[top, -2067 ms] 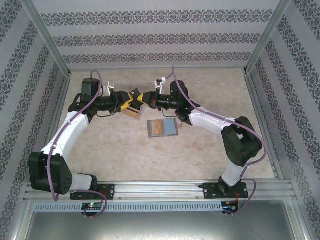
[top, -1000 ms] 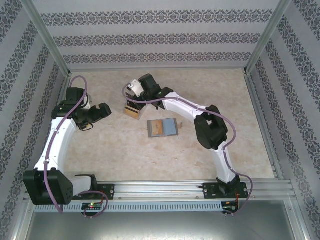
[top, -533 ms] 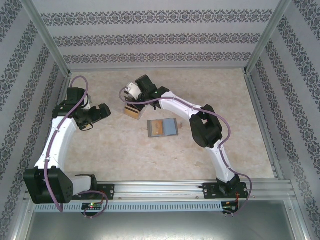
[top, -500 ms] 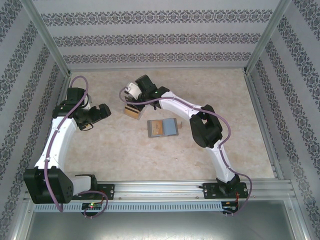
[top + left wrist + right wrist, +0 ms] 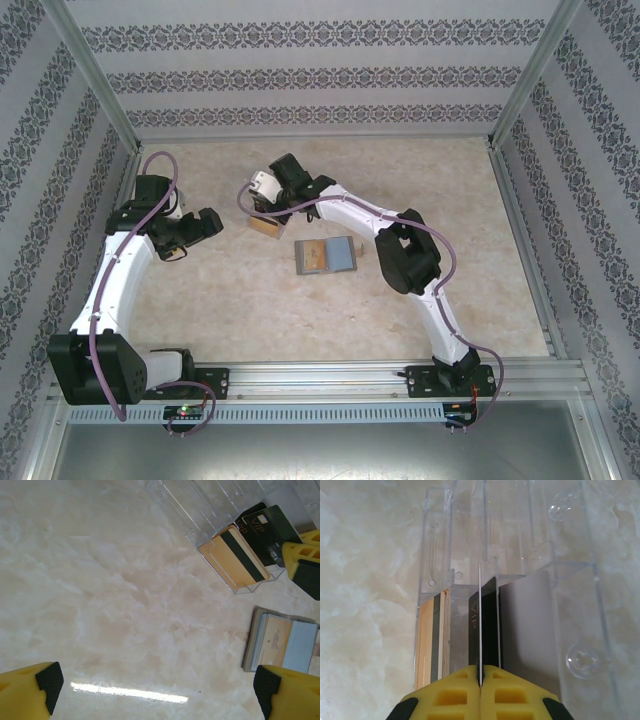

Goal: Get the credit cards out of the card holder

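Right end effector (image 5: 480, 672) is clenched on a thin credit card (image 5: 479, 620), edge-on just ahead, above the clear box (image 5: 570, 605). Lower it straight, then let go. Left end effector (image 5: 156, 680) hangs released, with the card holder (image 5: 282, 640) beside one fingertip

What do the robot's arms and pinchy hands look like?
The left arm and right arm have white tube-shaped shells with chunky black joints, and a purple cable loops along each. The left gripper and right gripper have two yellow fingers with black pads.
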